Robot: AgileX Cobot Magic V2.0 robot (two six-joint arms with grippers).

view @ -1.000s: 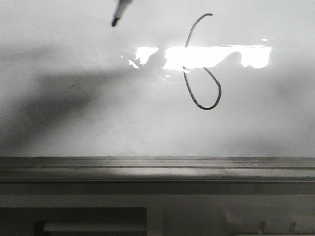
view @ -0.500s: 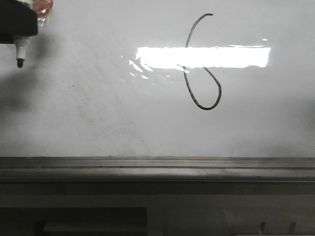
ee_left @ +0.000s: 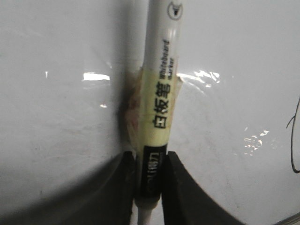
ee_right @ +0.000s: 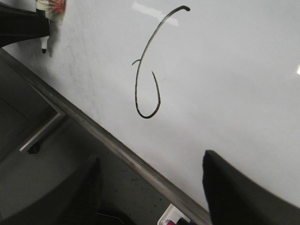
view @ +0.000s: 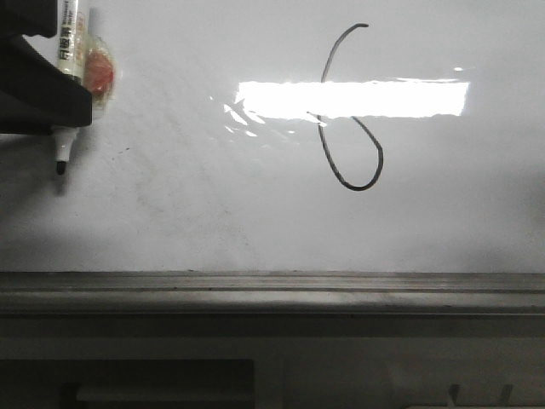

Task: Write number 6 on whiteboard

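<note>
On my front feed the whiteboard [view: 213, 204] fills most of the frame: glossy white, faintly smudged grey, with one bright rectangular glare [view: 353, 98] across its middle. A grey metal ledge [view: 272, 294] runs along its lower edge, and below that sits a dark cabinet front [view: 153, 383].

I count one number 6 [view: 349, 111], a thin black line right of centre, its stem crossing the glare and its loop hanging below it. There is one marker [view: 72, 77], at the far left edge, tip down and well apart from the digit.

My left gripper [ee_left: 150, 185] has its jaws clenched on the marker's barrel. My right gripper [ee_right: 150, 187] is released, jaws spread wide, holding nothing.
</note>
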